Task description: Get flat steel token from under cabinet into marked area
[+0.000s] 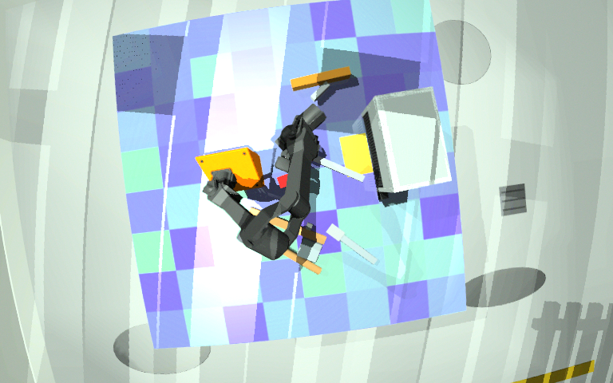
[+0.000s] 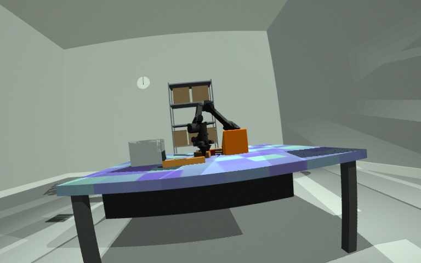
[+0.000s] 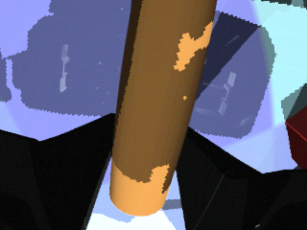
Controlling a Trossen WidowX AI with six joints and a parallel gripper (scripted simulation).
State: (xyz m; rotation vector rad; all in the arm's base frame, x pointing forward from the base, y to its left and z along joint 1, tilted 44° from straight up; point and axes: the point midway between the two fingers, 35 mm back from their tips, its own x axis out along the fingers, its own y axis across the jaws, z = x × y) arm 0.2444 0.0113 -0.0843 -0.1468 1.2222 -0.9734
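The black gripper (image 2: 204,152) (image 3: 148,126) is shut tight on a round, orange-brown rod (image 3: 155,96). Near it is a small red block (image 1: 282,181) (image 3: 298,136). Farther out, the flat yellow square (image 1: 354,153) lies in front of the big pale grey box-shaped cabinet (image 1: 413,148) (image 2: 146,153) with dark slots. I can't tell where the flat steel token is.
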